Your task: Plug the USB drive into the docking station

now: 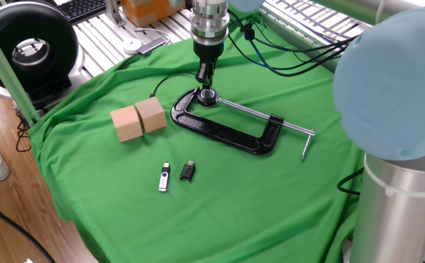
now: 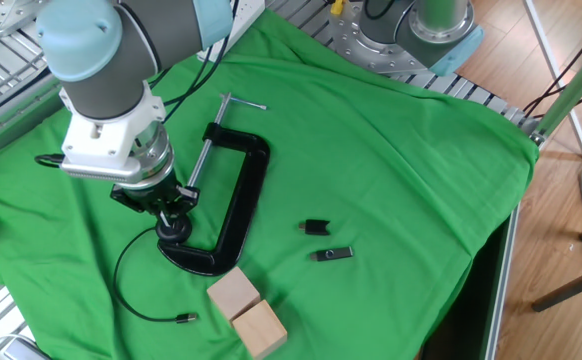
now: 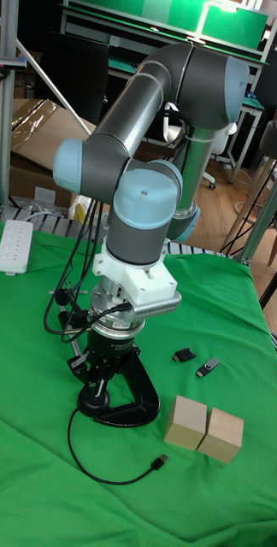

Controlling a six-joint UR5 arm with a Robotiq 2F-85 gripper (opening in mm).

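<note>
Here no readable writing | jaws (image 1: 206,78) narrow, grip unclear, just above black C-clamp (image 1: 227,124) | USB drive (image 1: 164,177) beside small black adapter (image 1: 188,171) | two wooden blocks (image 1: 139,119) nearby.

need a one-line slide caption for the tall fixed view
UR5 tool poised over the black C-clamp on green cloth, USB drive and two wooden blocks lying untouched nearby.

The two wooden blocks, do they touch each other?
Touching. In one fixed view the two wooden blocks sit side by side with no green cloth showing between them.
</note>
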